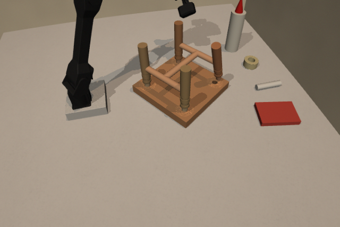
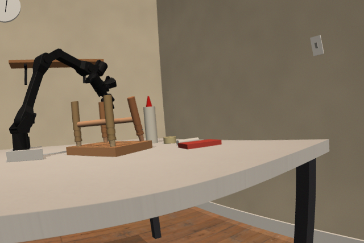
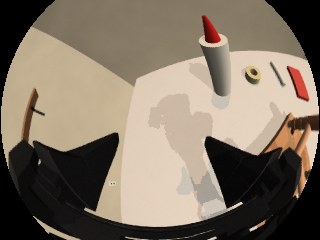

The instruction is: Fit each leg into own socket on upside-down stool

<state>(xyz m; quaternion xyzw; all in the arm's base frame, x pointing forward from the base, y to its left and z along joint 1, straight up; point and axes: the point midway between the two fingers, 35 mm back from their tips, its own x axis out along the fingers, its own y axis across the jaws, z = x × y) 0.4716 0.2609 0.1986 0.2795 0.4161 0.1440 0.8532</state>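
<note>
The stool's square seat [image 1: 162, 99] [image 2: 91, 151] lies flat, underside up. The right reddish leg [image 1: 217, 58] [image 2: 135, 116] leans, with its tenon beside an open socket hole [image 1: 214, 82]. The back reddish leg [image 1: 178, 38] [image 2: 101, 114] stands about upright. The left olive leg [image 1: 143, 62] [image 2: 75, 119] and the front olive leg [image 1: 185, 85] [image 2: 109, 116] stand with pale tenon showing below their shoulders. An H-shaped stretcher [image 1: 181, 65] [image 2: 92, 122] spans between the legs. My gripper [image 3: 163, 139] is open and empty, above and behind the back leg.
A glue bottle [image 1: 235, 31] [image 2: 150, 124] [image 3: 217, 70] with a red tip stands behind and right of the stool. A tape ring [image 1: 250, 64] [image 2: 169, 140] [image 3: 253, 75], a white rod [image 1: 268, 85] and a red block [image 1: 278, 113] [image 2: 199, 143] [image 3: 298, 83] lie along the right side.
</note>
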